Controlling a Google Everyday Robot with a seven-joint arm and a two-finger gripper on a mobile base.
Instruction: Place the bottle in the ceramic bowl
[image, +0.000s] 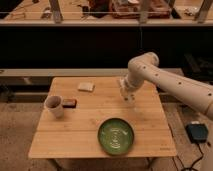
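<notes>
The gripper (128, 95) hangs behind the ceramic bowl (116, 135), a little to its right. Its tip melts into a pale smear that is the bottle (132, 103). Where one ends and the other begins cannot be told, nor whether the bottle touches the table (60, 142). The arm (175, 86) runs to the right of the ceramic bowl and is cut off at the right edge. Left of the ceramic bowl and farther back, the small dark block (70, 103) is too small to identify.
</notes>
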